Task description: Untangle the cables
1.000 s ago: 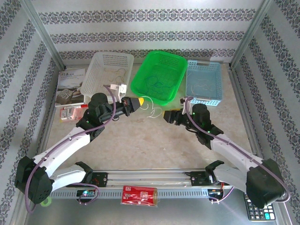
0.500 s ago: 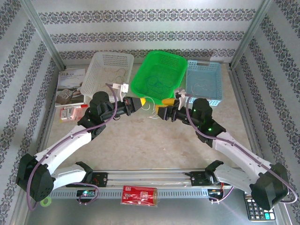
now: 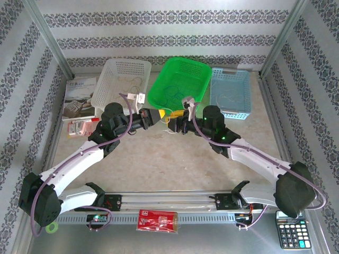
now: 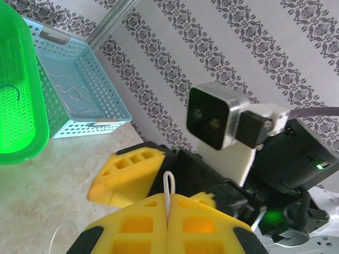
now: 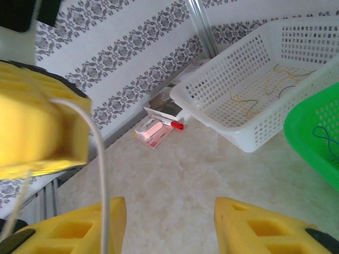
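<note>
Clamping the whitish cable (image 4: 168,182) at lower centre, the left hand (image 4: 168,214) apparently held it out for the right hand (image 5: 169,217), hanging unclenched just beside it.

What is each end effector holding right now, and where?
Left end effector is shut on a whitish cable, pinching a loop of it. Right end effector is open, gripping nothing.

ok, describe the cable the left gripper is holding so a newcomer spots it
Find the green basket in the middle of the back row. Just in front of it, the left gripper is shut on a thin white cable. It alone is pinched between yellow fingers; the other cables lie in baskets.
</note>
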